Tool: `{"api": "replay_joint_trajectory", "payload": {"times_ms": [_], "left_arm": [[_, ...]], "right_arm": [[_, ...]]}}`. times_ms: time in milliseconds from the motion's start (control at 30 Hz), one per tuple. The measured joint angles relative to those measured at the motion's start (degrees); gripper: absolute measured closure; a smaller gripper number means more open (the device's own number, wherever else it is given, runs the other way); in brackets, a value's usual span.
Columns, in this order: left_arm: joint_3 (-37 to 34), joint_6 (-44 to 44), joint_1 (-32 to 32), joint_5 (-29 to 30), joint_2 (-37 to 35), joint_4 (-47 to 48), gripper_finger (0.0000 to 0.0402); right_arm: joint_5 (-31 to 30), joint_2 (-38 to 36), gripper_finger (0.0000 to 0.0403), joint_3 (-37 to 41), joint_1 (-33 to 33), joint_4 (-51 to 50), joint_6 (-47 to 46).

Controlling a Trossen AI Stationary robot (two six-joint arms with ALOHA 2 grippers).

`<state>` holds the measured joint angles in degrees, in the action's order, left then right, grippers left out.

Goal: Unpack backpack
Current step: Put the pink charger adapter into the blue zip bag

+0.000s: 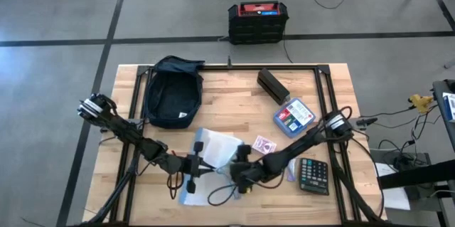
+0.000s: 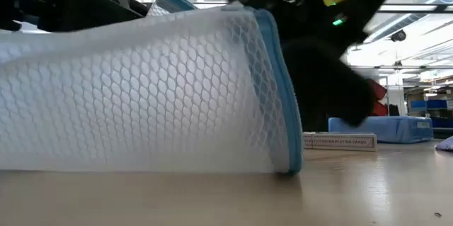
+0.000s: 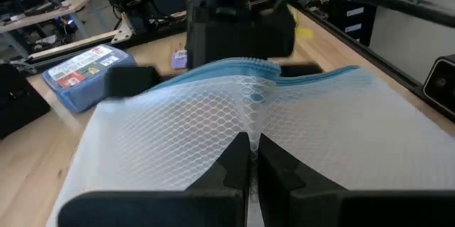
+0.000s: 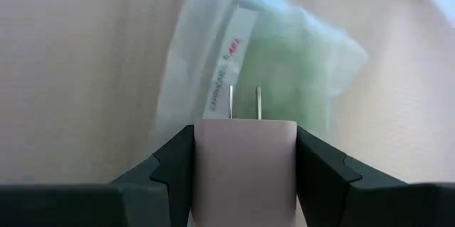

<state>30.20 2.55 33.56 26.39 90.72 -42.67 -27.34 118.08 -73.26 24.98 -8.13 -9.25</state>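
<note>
A slim card box [image 2: 340, 141] lying on the table in the low view carries a line of small capital letters ending in "PLAYING CARDS". A white packet label [image 4: 222, 70] in the right wrist view has print too blurred to read.

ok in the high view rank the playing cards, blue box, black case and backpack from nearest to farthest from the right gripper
Measured from the right gripper, low at the table's middle, holding a white plug:
1. Playing cards, just up and right of it.
2. Blue box, farther up on the right.
3. Black case and backpack, toward the far edge, too close to call.
</note>
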Motion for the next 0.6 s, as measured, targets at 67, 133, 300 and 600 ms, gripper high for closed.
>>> {"api": "replay_joint_trajectory", "payload": {"times_ms": [67,133,300,600], "left_arm": [[0.0,0.0,0.0,0.0,0.0,0.0,0.0402],[0.0,0.0,0.0,0.0,0.1,0.1,0.0402],[0.0,0.0,0.0,0.0,0.1,0.2,0.0402],[0.1,-0.1,-0.1,0.2,0.1,1.4,0.0402]], "right_arm": [[-5.0,1.5,0.0238,-0.8,-0.8,4.6,3.0],[-9.0,1.9,0.0238,-1.8,-1.2,5.7,6.8],[-5.2,1.6,0.023,-3.6,-1.8,6.9,9.0],[0.8,-1.2,0.0062,-3.6,0.0,-1.3,3.8]]}}
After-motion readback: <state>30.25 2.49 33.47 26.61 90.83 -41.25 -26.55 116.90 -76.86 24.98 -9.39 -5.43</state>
